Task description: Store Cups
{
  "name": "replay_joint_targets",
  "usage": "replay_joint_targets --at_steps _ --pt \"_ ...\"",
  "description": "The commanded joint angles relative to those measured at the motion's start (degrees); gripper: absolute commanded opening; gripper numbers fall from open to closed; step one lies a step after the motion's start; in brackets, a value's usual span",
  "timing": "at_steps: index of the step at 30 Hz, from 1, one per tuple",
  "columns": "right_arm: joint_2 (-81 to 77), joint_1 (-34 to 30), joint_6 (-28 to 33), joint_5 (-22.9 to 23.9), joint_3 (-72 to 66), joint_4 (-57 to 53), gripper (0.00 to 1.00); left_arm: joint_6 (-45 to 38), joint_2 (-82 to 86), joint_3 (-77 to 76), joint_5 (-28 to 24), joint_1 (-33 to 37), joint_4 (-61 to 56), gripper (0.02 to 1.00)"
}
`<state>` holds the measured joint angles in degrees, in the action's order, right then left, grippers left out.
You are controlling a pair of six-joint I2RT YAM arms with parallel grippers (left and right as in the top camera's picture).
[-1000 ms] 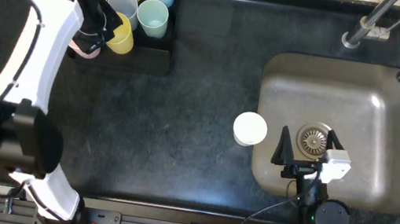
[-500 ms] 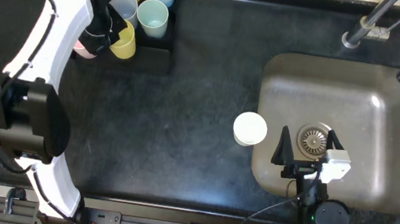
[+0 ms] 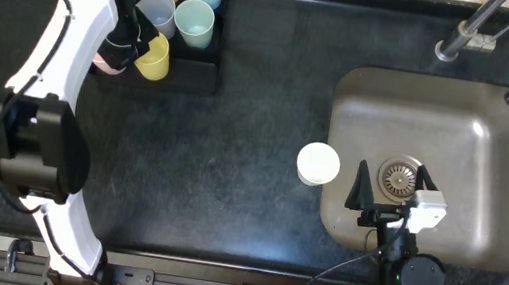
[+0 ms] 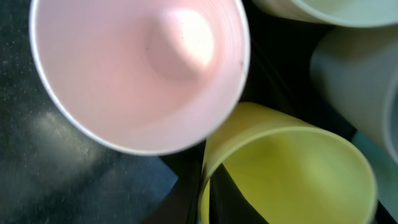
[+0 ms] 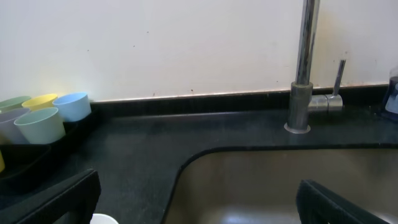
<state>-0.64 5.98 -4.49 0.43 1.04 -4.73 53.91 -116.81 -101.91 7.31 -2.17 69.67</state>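
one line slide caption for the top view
Left gripper holds a tilted yellow cup at the black tray of cups; a white cup sits beside the sink, where the right gripper hangs open.

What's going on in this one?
The left gripper grips a yellow cup by its rim at the black tray, beside a pink cup. Five other cups stand in the tray. The right gripper rests open at the sink. A white cup stands on the counter beside the sink.

Overhead and wrist views sharing cups (image 3: 194,20)
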Motion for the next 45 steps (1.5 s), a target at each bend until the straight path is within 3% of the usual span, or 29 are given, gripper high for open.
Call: replay_joint_targets --at_steps 1,5,9,10,11,21,28,33,36,38,42,45 --pt "0.44 -0.44 -0.24 0.07 -0.79 0.31 0.998 0.83 -1.62 -0.48 -0.61 0.31 -0.59 0.119" --pt "0.44 -0.44 -0.24 0.04 -0.76 0.28 0.996 0.81 -1.49 -0.48 -1.05 0.31 -0.57 0.237" --pt "0.44 -0.44 -0.24 0.04 -0.76 0.28 0.998 0.76 -0.85 -0.48 -1.55 0.28 -0.46 0.586" --pt "0.44 -0.44 -0.24 0.04 -0.76 0.28 0.998 0.66 -0.44 -0.48 -1.64 0.28 -0.31 0.741" --pt "0.44 -0.44 -0.24 0.04 -0.76 0.28 0.998 0.44 -0.02 -0.48 -1.68 0.31 -0.22 0.998" --pt "0.44 -0.44 -0.24 0.04 -0.76 0.28 0.998 -0.11 10.62 -0.48 -1.14 0.28 1.86 0.998" --pt "0.44 -0.44 -0.24 0.04 -0.76 0.28 0.998 -0.13 25.07 -0.39 0.9 0.26 12.79 0.998" --pt "0.44 -0.44 -0.24 0.04 -0.76 0.31 0.996 -10.36 40.52 13.27 5.97 -2.27 16.22 0.998" --pt "0.44 -0.44 -0.24 0.04 -0.76 0.28 0.996 -19.65 51.56 32.24 6.27 -3.74 5.92 0.998" --pt "0.44 -0.44 -0.24 0.04 -0.76 0.28 0.998 -24.83 60.02 47.21 6.01 -3.8 -8.0 0.998" --pt "0.44 -0.44 -0.24 0.04 -0.79 0.28 0.996 -43.28 77.15 72.72 -4.57 -3.8 -44.68 0.998" --pt "0.44 -0.44 -0.24 0.04 -0.76 0.28 0.998 -49.03 88.21 85.07 -6.21 -3.8 -64.57 0.998"
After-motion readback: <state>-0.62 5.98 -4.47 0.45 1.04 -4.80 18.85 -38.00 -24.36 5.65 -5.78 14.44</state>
